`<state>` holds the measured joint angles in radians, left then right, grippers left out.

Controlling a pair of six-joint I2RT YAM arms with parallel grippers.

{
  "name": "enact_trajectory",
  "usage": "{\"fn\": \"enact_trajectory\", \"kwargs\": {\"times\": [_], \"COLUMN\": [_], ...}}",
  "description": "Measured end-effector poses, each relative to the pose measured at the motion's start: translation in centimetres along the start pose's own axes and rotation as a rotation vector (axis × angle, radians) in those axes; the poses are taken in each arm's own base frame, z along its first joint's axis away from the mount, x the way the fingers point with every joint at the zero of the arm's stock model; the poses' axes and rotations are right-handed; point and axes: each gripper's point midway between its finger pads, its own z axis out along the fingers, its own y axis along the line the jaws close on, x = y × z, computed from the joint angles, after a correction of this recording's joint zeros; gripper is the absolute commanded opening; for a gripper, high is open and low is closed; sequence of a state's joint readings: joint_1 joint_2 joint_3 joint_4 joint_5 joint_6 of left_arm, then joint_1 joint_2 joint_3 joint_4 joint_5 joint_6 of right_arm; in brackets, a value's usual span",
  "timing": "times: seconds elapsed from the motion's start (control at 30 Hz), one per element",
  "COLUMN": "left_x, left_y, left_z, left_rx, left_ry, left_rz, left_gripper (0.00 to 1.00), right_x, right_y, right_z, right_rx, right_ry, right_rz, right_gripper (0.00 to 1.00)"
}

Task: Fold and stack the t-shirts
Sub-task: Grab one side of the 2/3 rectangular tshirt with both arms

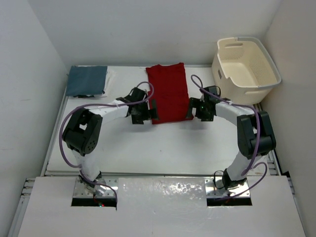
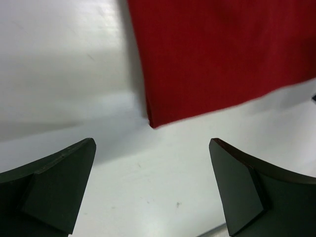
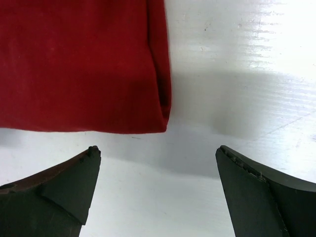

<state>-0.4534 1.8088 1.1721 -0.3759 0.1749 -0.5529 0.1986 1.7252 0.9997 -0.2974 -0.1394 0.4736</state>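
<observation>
Fingers of black left gripper: spread wide, holding nothing, bare white table between them. Fingers of black right gripper: likewise spread and empty.

Bright red cloth t-shirt: folded to a long strip, flat at mid-table, one near corner just ahead of each gripper, untouched.

Dusty blue-grey folded t-shirt: far left corner, well apart.

Risks, as judged: a pinch catching only the top layer would peel the fold open; an uneven lift between the arms would skew the strip; fingers dragging on the table could bunch the hem.
</observation>
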Motion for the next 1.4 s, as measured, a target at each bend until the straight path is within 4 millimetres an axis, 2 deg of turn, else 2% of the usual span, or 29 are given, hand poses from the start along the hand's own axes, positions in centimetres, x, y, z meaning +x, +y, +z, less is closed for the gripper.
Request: {"fn": "enact_trajectory", "kwargs": {"times": [0.1, 0.2, 0.3, 0.33, 0.4, 0.43, 0.47, 0.5, 0.53, 0.57, 0.63, 0.67, 0.73, 0.8, 0.83, 0.9, 0.93, 1.0, 1.03, 1.07, 1.3, 1.4], "left_x": [2.1, 2.4, 2.0, 1.9, 1.9, 1.9, 2.0, 2.0, 2.0, 2.1, 2.2, 2.3, 2.5, 2.6, 2.6, 2.7, 2.7, 2.7, 2.7, 2.6, 2.7, 3.7], "left_y": [-0.8, -1.4, -1.4, -1.4, -1.4, -1.4, -1.4, -1.4, -1.4, -1.4, -1.3, -1.2, -1.0, -0.9, -0.9, -0.8, -0.9, -0.8, -0.8, -0.8, -1.3, -0.7], "left_z": [0.7, 1.2, 1.5, 1.6, 1.7, 1.8, 1.9, 1.9, 2.0, 2.1, 2.3, 2.5, 2.9, 3.2, 3.3, 3.6, 3.7, 4.1, 4.3, 4.4, 4.6, 3.6], "left_rx": [0.023, 0.042, 0.048, 0.047, 0.047, 0.048, 0.049, 0.049, 0.050, 0.049, 0.046, 0.045, 0.039, 0.036, 0.036, 0.037, 0.039, 0.039, 0.042, 0.042, 0.069, 0.057], "left_ry": [0.040, 0.043, 0.030, 0.029, 0.029, 0.029, 0.029, 0.030, 0.031, 0.033, 0.038, 0.041, 0.047, 0.052, 0.051, 0.053, 0.053, 0.052, 0.053, 0.052, 0.058, 0.063], "left_rz": [0.006, 0.001, -0.010, -0.014, -0.017, -0.017, -0.017, -0.019, -0.017, -0.017, -0.019, -0.019, -0.021, -0.021, -0.020, -0.021, -0.020, -0.020, -0.020, -0.018, -0.017, -0.015], "left_gripper": [1.00, 0.99, 0.94, 0.92, 0.88, 0.84, 0.77, 0.74, 0.72, 0.70, 0.61, 0.55, 0.51, 0.43, 0.35, 0.29, 0.19, 0.13, 0.04, 0.00, 0.00, 0.00], "right_x": [0.2, -0.8, -1.3, -1.3, -0.8, -0.3, 0.0, -0.1, -0.2, 0.1, 0.3, 0.4, 0.5, 0.5, 0.5, 0.5, 0.5, 0.5, 0.5, 0.5, 0.8, 1.9], "right_y": [0.0, 0.4, 0.6, 0.7, 0.5, 0.3, 0.2, 0.2, 0.1, 0.0, -0.2, -0.3, -0.4, -0.4, -0.4, -0.4, -0.4, -0.4, -0.3, -0.3, -0.2, -0.3], "right_z": [0.4, 1.0, 1.8, 2.2, 2.8, 3.0, 3.2, 3.2, 3.3, 3.4, 3.6, 3.6, 3.7, 3.7, 3.7, 3.7, 3.7, 3.7, 3.7, 3.7, 3.6, 2.8], "right_rx": [-0.004, -0.022, -0.039, -0.046, -0.050, -0.047, -0.049, -0.051, -0.054, -0.052, -0.053, -0.055, -0.063, -0.073, -0.078, -0.082, -0.083, -0.085, -0.087, -0.088, -0.105, -0.114], "right_ry": [-0.012, -0.057, -0.082, -0.085, -0.077, -0.068, -0.067, -0.072, -0.079, -0.074, -0.078, -0.078, -0.083, -0.085, -0.085, -0.086, -0.087, -0.087, -0.086, -0.085, -0.085, -0.080], "right_rz": [0.033, 0.068, 0.110, 0.125, 0.153, 0.167, 0.178, 0.180, 0.199, 0.203, 0.217, 0.222, 0.241, 0.248, 0.249, 0.249, 0.249, 0.250, 0.250, 0.251, 0.246, 0.231], "right_gripper": [0.95, 0.87, 0.71, 0.61, 0.53, 0.50, 0.38, 0.34, 0.22, 0.18, 0.03, 0.00, 0.00, 0.00, 0.00, 0.00, 0.00, 0.00, 0.00, 0.00, 0.00, 0.00]}}
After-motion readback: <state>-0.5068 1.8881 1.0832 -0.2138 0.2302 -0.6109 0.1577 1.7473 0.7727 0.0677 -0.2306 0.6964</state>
